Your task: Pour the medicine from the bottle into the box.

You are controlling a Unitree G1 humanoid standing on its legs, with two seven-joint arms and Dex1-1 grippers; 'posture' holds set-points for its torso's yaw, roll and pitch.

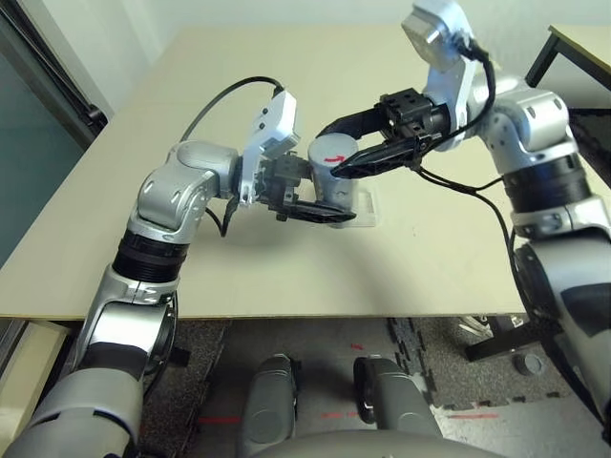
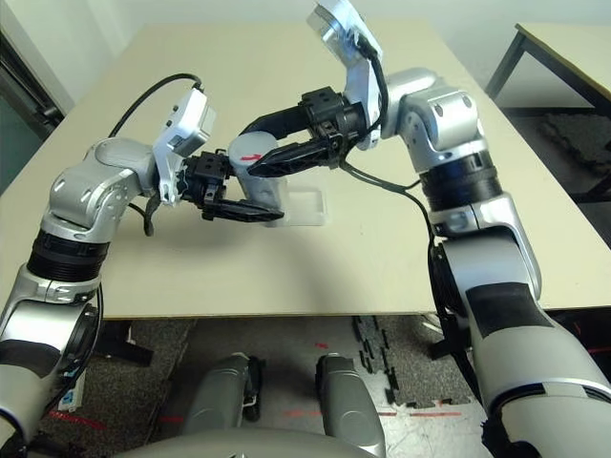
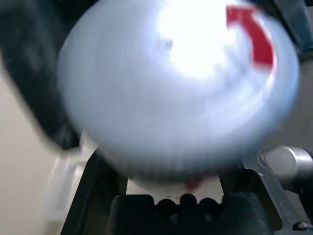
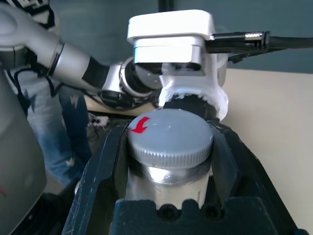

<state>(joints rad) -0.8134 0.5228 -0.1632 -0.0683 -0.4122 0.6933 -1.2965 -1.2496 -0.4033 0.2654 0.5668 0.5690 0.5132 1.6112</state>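
Above one box (image 1: 368, 208), one bottle (image 1: 329, 181), left gripper (image 1: 320, 212) and right gripper (image 1: 355, 151) jaws clamping it.

Head eyes look down; wrist cameras sit close, sharing the bottle (image 4: 168, 147).

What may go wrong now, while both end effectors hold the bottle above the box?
1. The right end effector grips only the ribbed cap; it may slip when twisting.
2. If the left end effector loosens, the bottle may fall onto the clear box.
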